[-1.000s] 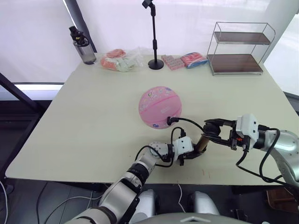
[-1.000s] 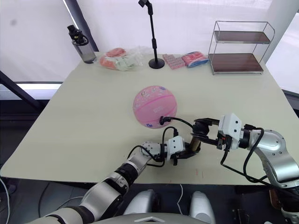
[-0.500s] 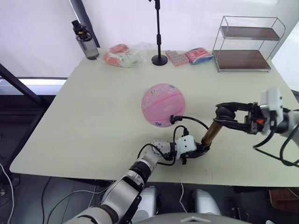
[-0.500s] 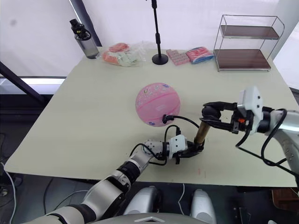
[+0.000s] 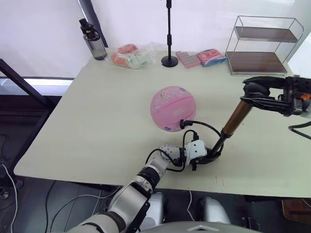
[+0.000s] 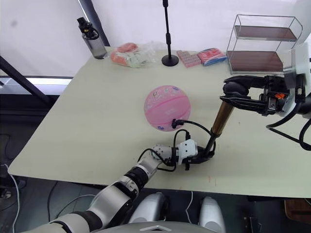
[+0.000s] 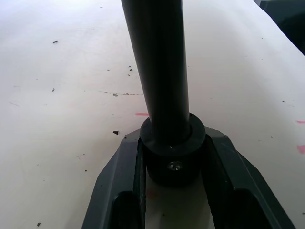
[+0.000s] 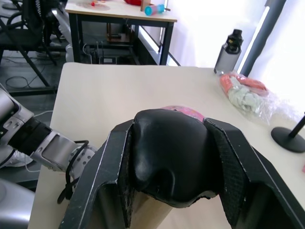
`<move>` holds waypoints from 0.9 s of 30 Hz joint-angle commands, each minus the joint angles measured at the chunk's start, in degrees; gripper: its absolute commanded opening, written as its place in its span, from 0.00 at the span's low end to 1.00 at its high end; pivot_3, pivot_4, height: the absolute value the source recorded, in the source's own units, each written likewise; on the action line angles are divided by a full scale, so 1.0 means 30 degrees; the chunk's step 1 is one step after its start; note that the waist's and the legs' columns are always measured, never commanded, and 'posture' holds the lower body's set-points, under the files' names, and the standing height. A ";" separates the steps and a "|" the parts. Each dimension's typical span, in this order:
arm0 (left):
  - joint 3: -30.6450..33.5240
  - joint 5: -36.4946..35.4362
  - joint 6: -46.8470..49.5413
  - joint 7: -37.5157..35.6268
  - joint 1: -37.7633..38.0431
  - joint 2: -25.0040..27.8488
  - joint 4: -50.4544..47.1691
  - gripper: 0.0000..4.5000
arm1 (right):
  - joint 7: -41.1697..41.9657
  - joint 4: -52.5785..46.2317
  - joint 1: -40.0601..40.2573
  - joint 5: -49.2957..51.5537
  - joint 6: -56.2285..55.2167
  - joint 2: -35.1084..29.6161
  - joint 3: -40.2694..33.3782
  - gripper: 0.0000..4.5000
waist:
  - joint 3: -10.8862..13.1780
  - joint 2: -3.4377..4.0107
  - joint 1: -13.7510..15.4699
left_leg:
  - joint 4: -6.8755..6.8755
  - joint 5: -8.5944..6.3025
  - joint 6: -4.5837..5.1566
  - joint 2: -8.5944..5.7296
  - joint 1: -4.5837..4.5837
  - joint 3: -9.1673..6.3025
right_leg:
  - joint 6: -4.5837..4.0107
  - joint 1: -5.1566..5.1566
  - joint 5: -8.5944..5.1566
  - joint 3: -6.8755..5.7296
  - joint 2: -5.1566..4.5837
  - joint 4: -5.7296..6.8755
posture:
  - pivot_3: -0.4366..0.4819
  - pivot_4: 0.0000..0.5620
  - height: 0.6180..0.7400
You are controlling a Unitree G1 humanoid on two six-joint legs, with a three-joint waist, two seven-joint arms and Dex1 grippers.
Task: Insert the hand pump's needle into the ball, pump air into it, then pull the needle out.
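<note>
The pink ball (image 5: 173, 108) rests mid-table. The hand pump stands tilted beside it, its bronze cylinder (image 5: 236, 118) raised on a black shaft (image 7: 159, 62). My left gripper (image 5: 208, 155) is shut on the pump's black base collar (image 7: 174, 152) at the table surface. High at the right, my right gripper (image 5: 257, 90) is shut on the black T-handle (image 8: 171, 157). A thin black hose (image 5: 200, 125) loops from the base to a fitting (image 5: 183, 124) pressed against the ball's lower front. The needle itself is hidden.
Along the far edge stand a water bottle (image 5: 92, 40), bagged snacks (image 5: 131, 56), a black stand (image 5: 169, 61), coloured packets (image 5: 199, 57) and a wire shelf (image 5: 265, 46). The table's near edge (image 5: 146, 180) runs just below my left gripper.
My right gripper has drawn the T-handle up and to the right, lengthening the pump and tilting it more upright. The left gripper stays on the base. The camera has shifted.
</note>
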 commanded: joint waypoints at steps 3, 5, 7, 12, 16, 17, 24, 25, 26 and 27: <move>-0.1137 0.1565 0.0567 -0.0106 0.0982 0.0015 0.2173 0.25 | -0.0480 -0.0391 0.0473 -0.1228 -0.1202 0.0209 -0.1254 0.38 | -0.0001 -0.0003 0.0022 | 0.0006 0.0001 0.0002 -0.0018 -0.0001 -0.0002 | 0.0000 0.0009 0.0000 -0.0009 -0.0016 0.0000 | 0.48 0.27 0.96; -0.1107 0.1542 0.0592 -0.0108 0.1020 0.0006 0.2213 0.25 | -0.0396 -0.0437 0.1162 -0.2021 -0.1728 0.0492 -0.0757 0.38 | -0.0005 -0.0011 0.0020 | 0.0007 0.0001 0.0002 -0.0021 0.0005 -0.0023 | 0.0001 0.0030 -0.0001 -0.0035 -0.0017 -0.0009 | 0.48 0.27 0.96; -0.1095 0.1535 0.0579 -0.0102 0.1074 0.0038 0.2227 0.25 | -0.0177 -0.0466 0.2110 -0.3168 -0.2595 0.0796 -0.0032 0.38 | -0.0024 -0.0025 0.0015 | 0.0009 0.0001 0.0002 -0.0025 0.0014 -0.0023 | 0.0001 0.0042 0.0000 -0.0034 -0.0016 -0.0008 | 0.48 0.27 0.96; -0.1074 0.1525 0.0524 -0.0079 0.1304 0.0189 0.2115 0.25 | -0.0248 -0.0055 0.4375 -0.4941 -0.4559 0.2366 0.1698 0.38 | -0.0276 -0.0171 -0.0084 | 0.0003 0.0001 0.0001 -0.0021 0.0070 -0.0062 | 0.0003 0.0085 -0.0003 -0.0065 0.0019 -0.0002 | 0.48 0.27 0.96; -0.1029 0.1557 0.0550 -0.0014 0.1427 0.0234 0.2032 0.25 | -0.0148 0.0696 0.5718 -0.6337 -0.6000 0.3264 0.3188 0.38 | -0.0375 -0.0198 -0.0100 | 0.0009 0.0001 0.0001 -0.0007 0.0093 -0.0073 | 0.0002 0.0097 -0.0003 -0.0060 0.0042 0.0014 | 0.48 0.27 0.96; -0.1024 0.1566 0.0553 0.0007 0.1442 0.0239 0.2012 0.25 | -0.0262 0.0950 0.5895 -0.6521 -0.6199 0.3621 0.3511 0.38 | -0.0392 -0.0193 -0.0097 | 0.0008 0.0001 0.0001 -0.0007 0.0093 -0.0073 | 0.0002 0.0097 -0.0004 -0.0060 0.0042 0.0014 | 0.48 0.27 0.96; -0.1055 0.1624 0.0510 0.0015 0.1480 0.0285 0.1948 0.25 | -0.0096 0.3129 0.6778 -0.8103 -0.7546 0.5203 0.5381 0.38 | -0.0420 -0.0163 -0.0081 | 0.0000 0.0000 0.0001 -0.0007 0.0092 -0.0083 | -0.0003 0.0096 -0.0006 -0.0071 0.0109 0.0013 | 0.48 0.27 0.96; -0.1061 0.1633 0.0503 0.0028 0.1484 0.0288 0.1945 0.25 | -0.0093 0.3405 0.6898 -0.8374 -0.7758 0.5350 0.5591 0.38 | -0.0425 -0.0154 -0.0084 | 0.0001 0.0001 0.0000 -0.0007 0.0092 -0.0084 | -0.0003 0.0096 -0.0006 -0.0074 0.0115 0.0014 | 0.48 0.27 0.96; -0.1058 0.1632 0.0503 0.0033 0.1493 0.0297 0.1931 0.25 | -0.0025 0.3664 0.7021 -0.8745 -0.8088 0.5450 0.5842 0.38 | -0.0432 -0.0146 -0.0088 | 0.0000 0.0001 0.0001 -0.0008 0.0093 -0.0082 | -0.0003 0.0096 -0.0006 -0.0072 0.0126 0.0013 | 0.48 0.27 0.96; -0.1053 0.1628 0.0511 0.0035 0.1503 0.0305 0.1918 0.25 | 0.0036 0.3830 0.7121 -0.8970 -0.8317 0.5524 0.6017 0.38 | -0.0441 -0.0140 -0.0086 | 0.0000 0.0000 0.0000 -0.0008 0.0092 -0.0082 | -0.0002 0.0096 -0.0006 -0.0071 0.0138 0.0013 | 0.48 0.27 0.96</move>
